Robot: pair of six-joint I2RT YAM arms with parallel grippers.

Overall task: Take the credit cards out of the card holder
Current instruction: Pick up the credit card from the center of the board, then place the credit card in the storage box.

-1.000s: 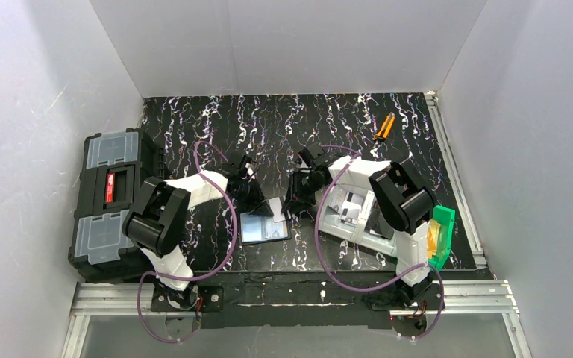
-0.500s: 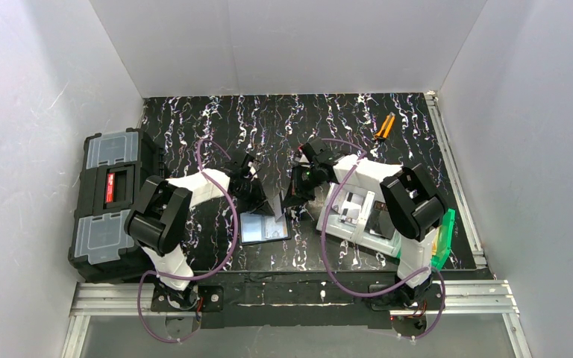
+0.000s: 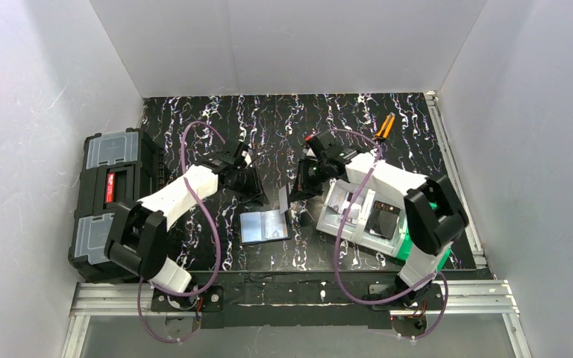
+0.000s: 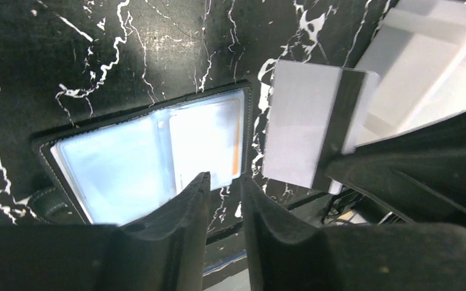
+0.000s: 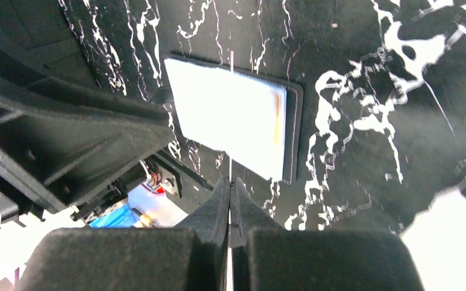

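Black marbled table [image 3: 268, 119], top view. Big black toolbox [image 3: 108, 198] at 9 o'clock, off the table's left edge. Grey bin [image 3: 358, 216] at 4 o'clock, with the green bin [image 3: 443, 212] just beside it on its 3 o'clock side, mostly hidden by the right arm.

Both arms reach in toward the middle from 7 and 5 o'clock.

Left gripper [image 4: 224, 177]: fingers a little apart, narrow gap, nothing in it. It hangs over the card holder's near edge; it does not touch.

Right gripper [image 5: 230, 182]: fingers pressed together, pinching the pale silvery card [image 4: 303, 121] by one corner. The card is out of the holder, tilted up off the table at the holder's 1 o'clock. It has a dark stripe along one side. In the right wrist view it is edge-on, just a thin line.

Card holder [image 3: 265, 226] lies open and flat on the table, a bit toward 6 o'clock from centre, between the two arms. Its glossy inner pockets face up inside a black border.

Orange-edged card [image 4: 209, 142] sits in the holder's pocket on the side nearer the right gripper. The other pocket is too glary to read.

Small orange-handled tool [image 3: 383, 127] lies at 1 o'clock, well apart from everything else.
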